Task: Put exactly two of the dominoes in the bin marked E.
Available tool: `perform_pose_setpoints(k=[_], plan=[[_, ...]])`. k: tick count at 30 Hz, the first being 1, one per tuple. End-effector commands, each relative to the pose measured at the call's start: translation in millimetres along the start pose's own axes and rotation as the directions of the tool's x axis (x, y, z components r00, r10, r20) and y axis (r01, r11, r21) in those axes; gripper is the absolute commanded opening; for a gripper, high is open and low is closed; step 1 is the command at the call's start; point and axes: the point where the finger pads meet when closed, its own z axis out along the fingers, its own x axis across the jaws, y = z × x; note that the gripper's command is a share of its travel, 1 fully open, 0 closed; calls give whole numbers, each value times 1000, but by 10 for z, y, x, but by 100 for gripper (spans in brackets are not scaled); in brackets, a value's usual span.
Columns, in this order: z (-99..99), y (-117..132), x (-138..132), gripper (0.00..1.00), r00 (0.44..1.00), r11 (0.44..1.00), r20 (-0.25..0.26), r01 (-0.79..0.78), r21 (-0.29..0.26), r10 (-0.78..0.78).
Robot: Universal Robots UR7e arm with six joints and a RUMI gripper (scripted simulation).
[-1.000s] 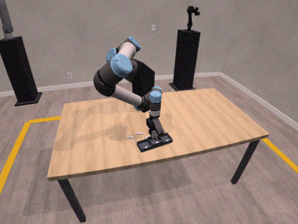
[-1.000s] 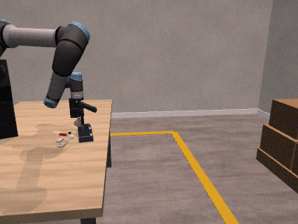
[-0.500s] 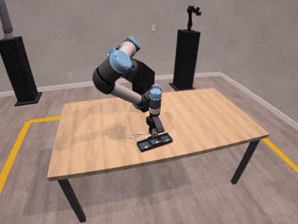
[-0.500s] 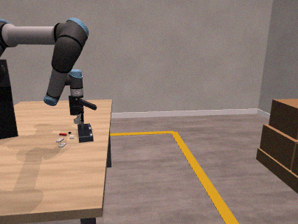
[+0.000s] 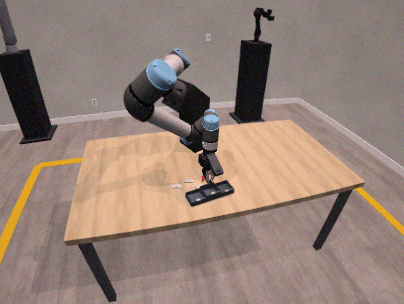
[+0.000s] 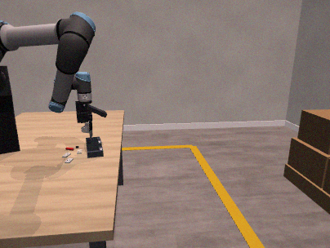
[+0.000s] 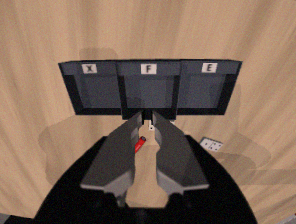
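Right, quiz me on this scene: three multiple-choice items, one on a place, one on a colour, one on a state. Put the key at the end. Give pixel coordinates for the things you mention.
1. Which bin sits in the middle of the row?
A) X
B) E
C) F

2. What colour is the small stick-like thing by the bins?
A) Green
B) Red
C) Yellow

3. How does the bin marked E stand?
A) Upright, no domino seen inside
B) Upright, two dominoes inside
C) Tipped on its side

1: C, bin F [image 5: 212,197] [image 6: 100,148] [image 7: 148,68] has a bin on each side.
2: B, the small stick [image 5: 203,178] [image 6: 69,148] [image 7: 141,144] shows mostly red.
3: A, the wrist view shows bin E's [image 5: 189,200] [image 6: 95,155] [image 7: 209,67] bare floor, opening up.

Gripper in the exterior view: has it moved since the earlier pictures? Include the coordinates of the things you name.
Yes, upward: the gripper [image 5: 210,181] [image 6: 91,136] [image 7: 147,111] now sits higher against the far edge of the table [image 5: 280,175] [image 6: 41,200] [image 7: 30,45].
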Motion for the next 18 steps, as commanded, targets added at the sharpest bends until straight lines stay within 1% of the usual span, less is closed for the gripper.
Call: perform_pose_setpoints(k=[1,9,18], plan=[[-146,-4,1,4,1000,1000,0,0,0,0],[-146,-4,1,4,1000,1000,0,0,0,0],[-146,-32,-448,4,1000,1000,0,0,0,0]])
